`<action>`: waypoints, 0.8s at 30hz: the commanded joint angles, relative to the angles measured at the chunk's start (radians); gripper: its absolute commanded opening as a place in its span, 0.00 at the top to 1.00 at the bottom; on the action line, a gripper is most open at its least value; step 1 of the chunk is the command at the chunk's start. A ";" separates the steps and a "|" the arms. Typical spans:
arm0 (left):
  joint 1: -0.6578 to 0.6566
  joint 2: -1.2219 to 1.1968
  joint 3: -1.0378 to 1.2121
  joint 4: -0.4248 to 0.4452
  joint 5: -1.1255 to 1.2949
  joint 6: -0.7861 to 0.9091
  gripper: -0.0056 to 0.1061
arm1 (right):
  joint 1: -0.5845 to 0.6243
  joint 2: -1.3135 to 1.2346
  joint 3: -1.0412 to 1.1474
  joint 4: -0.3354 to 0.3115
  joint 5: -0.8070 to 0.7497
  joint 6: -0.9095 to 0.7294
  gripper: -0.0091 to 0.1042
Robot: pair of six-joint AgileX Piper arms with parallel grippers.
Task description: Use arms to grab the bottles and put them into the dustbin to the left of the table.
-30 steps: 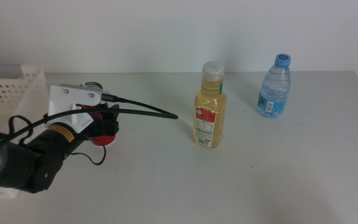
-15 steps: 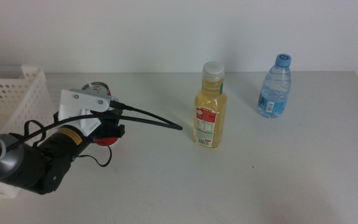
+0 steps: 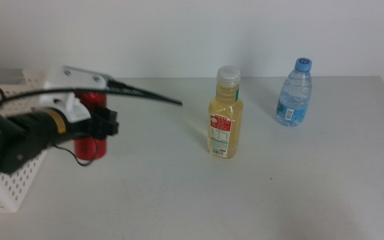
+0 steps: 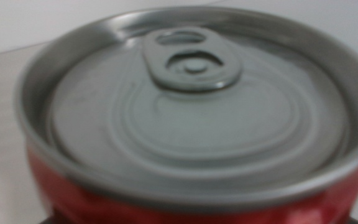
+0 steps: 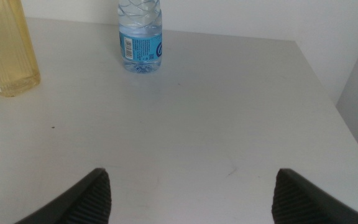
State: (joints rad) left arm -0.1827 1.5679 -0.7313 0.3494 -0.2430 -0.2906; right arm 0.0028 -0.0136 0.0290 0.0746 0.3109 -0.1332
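My left gripper [image 3: 97,127] is shut on the slim red soda can [image 3: 89,143], which it holds upright just above the table beside the white perforated dustbin [image 3: 2,190] at the left. The can's silver top [image 4: 191,112] fills the left wrist view. The yellow juice bottle [image 3: 224,120] stands mid-table and shows in the right wrist view [image 5: 5,56]. At the back right stands the clear-blue water bottle [image 3: 293,97], also seen from the right wrist [image 5: 140,37]. My right gripper [image 5: 191,199] waits open over the table's right part, out of the middle view.
The pale table [image 3: 259,193] ends at a wall behind, and its right edge [image 5: 347,124] shows in the right wrist view. A black cable [image 3: 145,98] sticks out from the left arm toward the juice bottle.
The left arm has risen and swung left toward the dustbin, carrying the red can up off the table. Both bottles stand where they were.
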 commanded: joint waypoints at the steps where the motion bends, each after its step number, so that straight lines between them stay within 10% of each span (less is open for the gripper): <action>1: -0.006 -0.125 -0.084 0.071 0.122 -0.113 0.97 | -0.007 -0.021 -0.010 -0.005 -0.078 -0.012 0.33; 9: -0.005 -0.285 -0.319 0.120 0.664 -0.034 0.97 | -0.007 -0.021 -0.010 -0.005 -0.078 -0.012 0.33; 24: 0.354 -0.196 -0.669 -0.376 1.128 0.656 0.97 | -0.007 -0.021 -0.010 -0.005 -0.078 -0.012 0.33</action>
State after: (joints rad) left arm 0.1288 1.3898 -1.3482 0.0117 0.9401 0.3202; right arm 0.0028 -0.0136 0.0290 0.0746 0.3109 -0.1332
